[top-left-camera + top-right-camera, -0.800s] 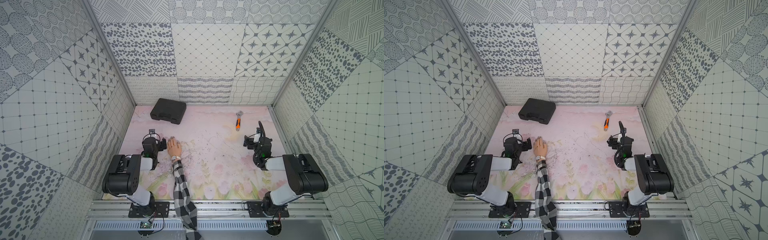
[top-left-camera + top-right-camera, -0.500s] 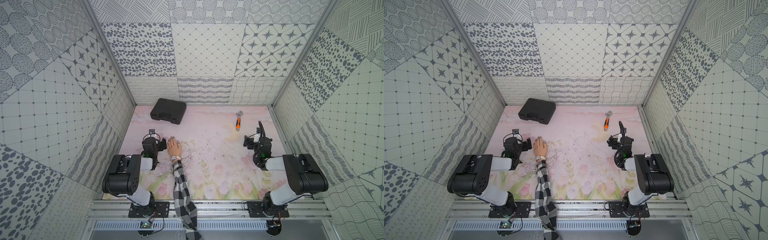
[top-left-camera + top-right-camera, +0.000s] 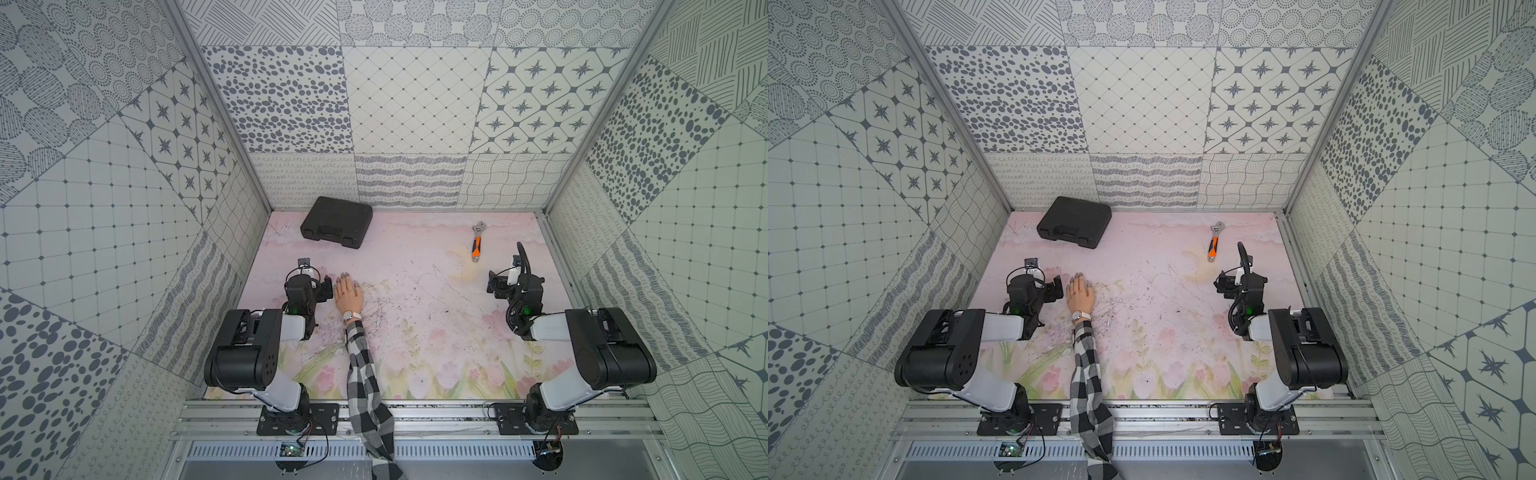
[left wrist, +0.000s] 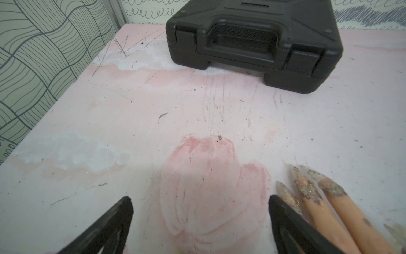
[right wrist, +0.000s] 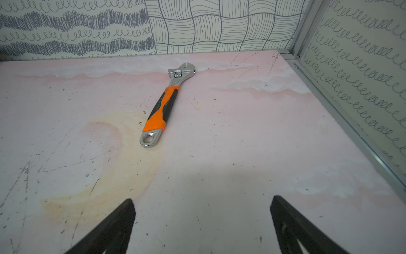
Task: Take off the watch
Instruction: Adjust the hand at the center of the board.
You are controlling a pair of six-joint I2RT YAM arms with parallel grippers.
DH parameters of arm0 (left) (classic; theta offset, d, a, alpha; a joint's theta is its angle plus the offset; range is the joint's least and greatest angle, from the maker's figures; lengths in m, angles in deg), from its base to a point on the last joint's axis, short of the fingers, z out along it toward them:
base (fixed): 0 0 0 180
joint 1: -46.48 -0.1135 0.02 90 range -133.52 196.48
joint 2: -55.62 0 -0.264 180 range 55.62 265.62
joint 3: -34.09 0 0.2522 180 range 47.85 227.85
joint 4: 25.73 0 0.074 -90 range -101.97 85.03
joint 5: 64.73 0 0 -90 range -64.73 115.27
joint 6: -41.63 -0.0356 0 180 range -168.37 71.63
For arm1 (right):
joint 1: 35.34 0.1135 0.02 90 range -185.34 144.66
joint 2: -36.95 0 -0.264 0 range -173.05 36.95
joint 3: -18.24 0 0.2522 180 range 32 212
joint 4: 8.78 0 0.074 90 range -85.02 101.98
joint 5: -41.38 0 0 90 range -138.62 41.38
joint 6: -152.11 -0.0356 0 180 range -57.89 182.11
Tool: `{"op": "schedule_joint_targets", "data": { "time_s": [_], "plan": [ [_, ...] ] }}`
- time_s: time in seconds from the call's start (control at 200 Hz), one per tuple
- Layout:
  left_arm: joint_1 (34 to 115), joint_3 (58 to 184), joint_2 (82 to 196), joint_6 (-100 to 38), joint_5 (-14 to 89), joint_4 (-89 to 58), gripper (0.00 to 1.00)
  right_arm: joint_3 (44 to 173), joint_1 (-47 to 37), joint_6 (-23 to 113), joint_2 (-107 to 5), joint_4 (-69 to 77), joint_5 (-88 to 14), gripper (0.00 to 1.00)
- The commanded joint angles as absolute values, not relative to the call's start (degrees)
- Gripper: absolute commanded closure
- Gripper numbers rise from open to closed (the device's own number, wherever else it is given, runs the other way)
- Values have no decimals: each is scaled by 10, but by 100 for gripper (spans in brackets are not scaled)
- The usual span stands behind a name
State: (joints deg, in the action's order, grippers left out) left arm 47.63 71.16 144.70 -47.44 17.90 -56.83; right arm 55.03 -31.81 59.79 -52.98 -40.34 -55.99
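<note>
One small gold-cased watch (image 3: pixel 348 316) on a pale strap circles the wrist of one flesh-toned mannequin hand (image 3: pixel 348 295) — dial too small to read. Two grippers, left gripper (image 4: pixel 200 199) and right gripper (image 5: pixel 202 199), stand spread, empty. One black plastic case (image 3: pixel 336 222), one orange-handled wrench (image 3: pixel 476 246) lie beyond.

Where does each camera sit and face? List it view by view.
Top views: overhead, looking down on the table; left arm, right arm, mannequin hand, watch show.
Left wrist: behind open left fingers, facing the black case; mannequin fingertips alongside.
Right wrist: behind open right fingers, facing the adjustable wrench.
Shared: top views and left wrist both show case and mannequin hand.
</note>
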Motion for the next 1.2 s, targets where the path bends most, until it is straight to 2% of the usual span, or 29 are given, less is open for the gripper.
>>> {"op": "schedule_joint_targets", "data": {
  "time_s": [0.0,0.235,0.405,0.575,0.75,1.0,1.195],
  "plan": [
    [483,728,1389,-470,149,-513,4,549,-315,586,-506,-440,-614,2],
    [511,798,1283,-420,77,-291,3,587,-317,538,-334,-190,-603,2],
    [536,888,1240,-304,42,-77,3,608,-325,391,-275,-57,-626,2],
    [557,961,1231,-164,58,130,2,626,-346,354,-242,19,-497,2],
    [582,974,1220,-70,95,284,2,668,-331,346,-277,67,-349,2],
    [659,927,1142,16,135,370,2,747,-153,321,-388,144,-356,2],
    [730,868,1090,91,157,377,1,777,-63,229,-451,91,-341,2]
  ]
}}
